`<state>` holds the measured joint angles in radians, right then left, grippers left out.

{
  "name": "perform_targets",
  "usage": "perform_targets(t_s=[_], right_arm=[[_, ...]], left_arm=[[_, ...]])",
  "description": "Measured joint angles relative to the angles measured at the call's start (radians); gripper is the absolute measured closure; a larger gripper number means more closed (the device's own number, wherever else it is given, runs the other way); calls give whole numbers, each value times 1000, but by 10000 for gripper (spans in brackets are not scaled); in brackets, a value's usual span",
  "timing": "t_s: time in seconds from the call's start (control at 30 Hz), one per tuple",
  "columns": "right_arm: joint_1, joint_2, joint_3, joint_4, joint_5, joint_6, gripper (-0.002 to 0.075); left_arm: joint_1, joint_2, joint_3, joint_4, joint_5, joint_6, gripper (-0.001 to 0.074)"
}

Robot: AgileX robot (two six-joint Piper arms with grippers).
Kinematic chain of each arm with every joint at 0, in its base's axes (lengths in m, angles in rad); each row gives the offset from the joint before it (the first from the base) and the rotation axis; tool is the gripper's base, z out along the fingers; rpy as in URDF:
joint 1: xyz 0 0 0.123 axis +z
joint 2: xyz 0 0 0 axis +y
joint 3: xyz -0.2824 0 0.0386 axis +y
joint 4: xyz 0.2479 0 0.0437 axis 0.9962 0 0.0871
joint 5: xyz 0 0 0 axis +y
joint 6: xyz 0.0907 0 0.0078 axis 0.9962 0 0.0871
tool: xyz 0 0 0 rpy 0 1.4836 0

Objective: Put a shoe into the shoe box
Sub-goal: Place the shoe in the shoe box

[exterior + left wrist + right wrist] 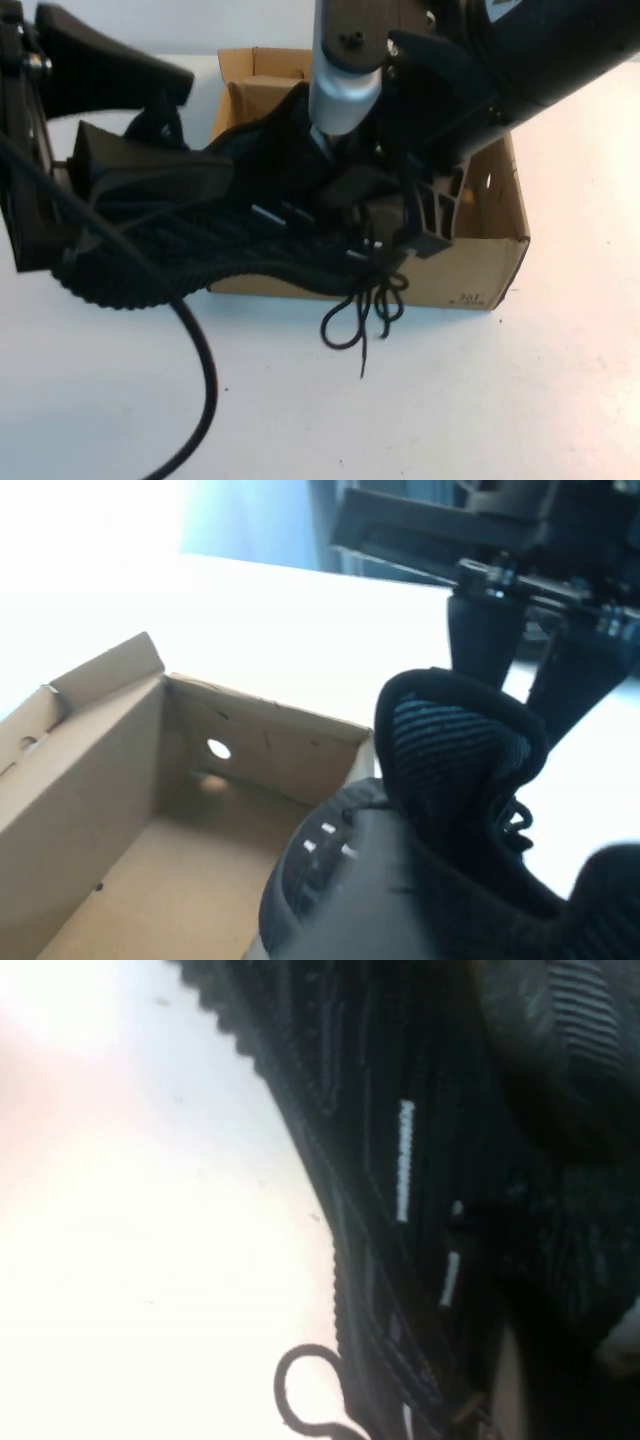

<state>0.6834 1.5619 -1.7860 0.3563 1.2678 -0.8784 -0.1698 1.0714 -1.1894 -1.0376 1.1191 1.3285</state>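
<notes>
The black mesh shoe [230,245] hangs on its side across the front wall of the brown shoe box [470,265], ridged sole toward me, heel out to the left, laces [362,310] dangling over the table. My left gripper [150,185] is opening at the heel end, left of the box. My right gripper [400,215] comes down over the box and is shut on the laced upper. In the left wrist view the heel collar [455,755] sits beside the open, empty box [140,870]. The right wrist view shows the shoe's side with white stripes [405,1160].
The white table [480,400] spreads in front and to the right of the box. The left arm's black cable [205,385] loops over the table at the front left. The box's lid flap [255,65] stands at the back.
</notes>
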Motion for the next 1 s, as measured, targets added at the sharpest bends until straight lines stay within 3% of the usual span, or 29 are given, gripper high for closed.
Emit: perform_targets(t_s=[0.07, 0.17, 0.53, 1.0], right_arm=[[0, 0, -7, -40, 0, 15, 711], [0, 0, -7, -105, 4, 41, 711], [0, 68, -37, -426, -33, 188, 711], [0, 297, -283, -743, -246, 366, 711]], left_arm=[[0, 0, 0, -5, -23, -24, 131], [0, 0, 0, -7, -55, -41, 69], [0, 0, 0, 30, -166, -88, 65], [0, 0, 0, 116, -179, -174, 65]])
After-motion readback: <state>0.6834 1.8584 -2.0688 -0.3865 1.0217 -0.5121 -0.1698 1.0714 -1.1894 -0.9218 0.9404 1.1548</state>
